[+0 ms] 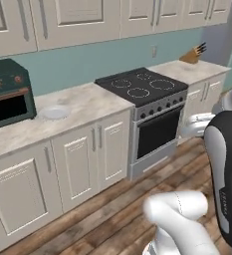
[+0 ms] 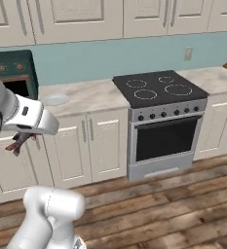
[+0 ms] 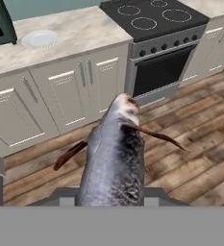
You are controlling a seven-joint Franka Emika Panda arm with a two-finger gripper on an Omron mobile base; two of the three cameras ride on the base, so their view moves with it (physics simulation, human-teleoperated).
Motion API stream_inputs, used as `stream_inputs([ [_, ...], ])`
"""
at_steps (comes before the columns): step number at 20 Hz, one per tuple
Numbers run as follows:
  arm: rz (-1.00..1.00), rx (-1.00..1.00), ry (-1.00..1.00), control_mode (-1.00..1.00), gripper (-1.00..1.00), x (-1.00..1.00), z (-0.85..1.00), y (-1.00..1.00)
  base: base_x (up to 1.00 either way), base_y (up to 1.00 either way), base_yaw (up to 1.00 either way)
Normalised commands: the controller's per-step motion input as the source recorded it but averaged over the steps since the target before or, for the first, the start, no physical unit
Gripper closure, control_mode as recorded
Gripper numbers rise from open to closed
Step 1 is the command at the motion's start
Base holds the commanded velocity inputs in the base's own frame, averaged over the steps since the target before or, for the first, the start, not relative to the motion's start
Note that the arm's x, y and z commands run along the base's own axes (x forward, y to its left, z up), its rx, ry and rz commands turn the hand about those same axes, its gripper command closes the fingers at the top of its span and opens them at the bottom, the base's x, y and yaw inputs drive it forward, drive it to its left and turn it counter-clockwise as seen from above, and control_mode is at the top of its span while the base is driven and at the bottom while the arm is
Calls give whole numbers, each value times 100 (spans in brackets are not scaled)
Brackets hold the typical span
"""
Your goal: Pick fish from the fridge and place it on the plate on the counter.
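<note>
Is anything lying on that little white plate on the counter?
Nothing lies on the plate; its whole top shows bare. The fish is off it, held in the end effector above the floor.

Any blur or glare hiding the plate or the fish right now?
Hand view: fish sharp and evenly lit, plate clear, no glare. Left base view: plate pale, low contrast against the counter. Right base view: plate equally faint.
</note>
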Motion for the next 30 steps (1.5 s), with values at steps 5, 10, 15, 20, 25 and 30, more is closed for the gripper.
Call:
stream_inputs([
  [5,0,0,0,100,100,0,0,0,61,-62,42],
  [10,0,0,0,100,100,0,0,0,59,-66,47],
  [15,0,0,0,100,100,0,0,0,66,-48,53],
  [20,0,0,0,100,100,0,0,0,56,-48,49],
  [25,0,0,0,100,100,0,0,0,49,-47,30],
  [30,0,0,0,100,100,0,0,0,59,-19,9],
])
